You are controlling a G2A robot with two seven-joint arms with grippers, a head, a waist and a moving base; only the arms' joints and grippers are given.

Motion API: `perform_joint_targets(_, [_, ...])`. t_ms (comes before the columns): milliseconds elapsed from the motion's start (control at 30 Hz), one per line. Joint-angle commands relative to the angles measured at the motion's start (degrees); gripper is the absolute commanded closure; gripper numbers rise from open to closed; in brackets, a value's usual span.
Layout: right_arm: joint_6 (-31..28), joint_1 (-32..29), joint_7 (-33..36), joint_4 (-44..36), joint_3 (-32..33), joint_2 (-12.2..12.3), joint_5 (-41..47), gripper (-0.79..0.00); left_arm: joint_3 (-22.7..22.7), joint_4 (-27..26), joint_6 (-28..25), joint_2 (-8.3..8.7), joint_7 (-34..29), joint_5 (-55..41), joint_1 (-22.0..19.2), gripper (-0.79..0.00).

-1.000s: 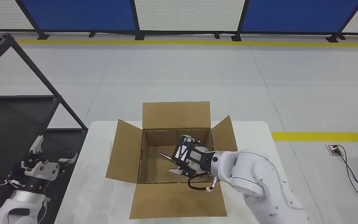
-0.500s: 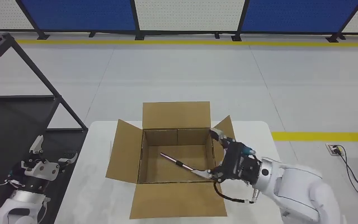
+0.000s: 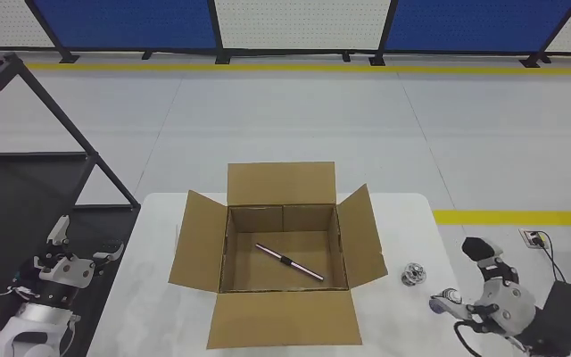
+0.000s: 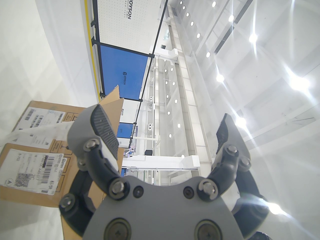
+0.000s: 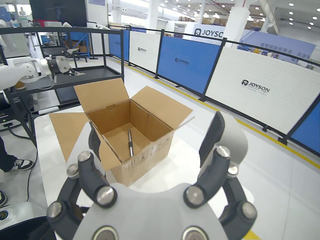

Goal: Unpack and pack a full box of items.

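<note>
While I watch from the top view, the cardboard box stands on the white table with all four flaps folded outward. A slender metal rod lies slantwise on the box floor, touching neither side wall that I can make out; my right wrist view shows the same rod down inside the box. A small shiny round object sits on the table just beside the right flap, between the box and the right gripper. That gripper hangs at the table's right edge, fingers spread wide with nothing between them. The left gripper hovers off the table's left side beside the black rack, also spread and empty, with the box's labelled wall close by.
</note>
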Motion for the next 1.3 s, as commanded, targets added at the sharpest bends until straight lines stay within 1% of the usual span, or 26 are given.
perform_joint_targets(0, [-0.3, -2.0, -1.3, 1.7, 1.9, 0.0, -0.6, -0.785, 0.0, 0.0, 0.0, 0.0, 0.0, 0.0, 0.0, -0.785])
perform_joint_targets(200, [-1.7, -6.5, -4.1, 6.6, 5.3, 0.3, -3.2, -0.785, 0.0, 0.0, 0.0, 0.0, 0.0, 0.0, 0.0, -0.785])
perform_joint_targets(300, [-0.7, -7.8, -3.7, 8.6, 6.3, 0.4, -4.6, -0.785, 0.0, 0.0, 0.0, 0.0, 0.0, 0.0, 0.0, -0.785])
perform_joint_targets(400, [1.8, -8.8, -1.3, 9.4, 6.4, 0.6, -5.7, -0.785, 0.0, 0.0, 0.0, 0.0, 0.0, 0.0, 0.0, -0.785])
perform_joint_targets(900, [2.5, -8.9, -0.7, 9.0, 6.0, 0.6, -5.9, -0.785, 0.0, 0.0, 0.0, 0.0, 0.0, 0.0, 0.0, -0.785])
perform_joint_targets(967, [4.0, -8.6, 0.1, 8.5, 5.1, 0.7, -7.4, -0.785, 0.0, 0.0, 0.0, 0.0, 0.0, 0.0, 0.0, -0.785])
perform_joint_targets(1133, [6.2, -7.3, 1.0, 11.2, 4.2, 1.2, -11.2, -0.785, 0.0, 0.0, 0.0, 0.0, 0.0, 0.0, 0.0, -0.785])
perform_joint_targets(1200, [8.0, -7.1, 2.2, 12.2, 4.0, 1.3, -14.3, -0.785, 0.0, 0.0, 0.0, 0.0, 0.0, 0.0, 0.0, -0.785])
perform_joint_targets(1267, [8.5, -6.8, 3.1, 12.8, 3.1, 1.5, -16.8, -0.785, 0.0, 0.0, 0.0, 0.0, 0.0, 0.0, 0.0, -0.785])
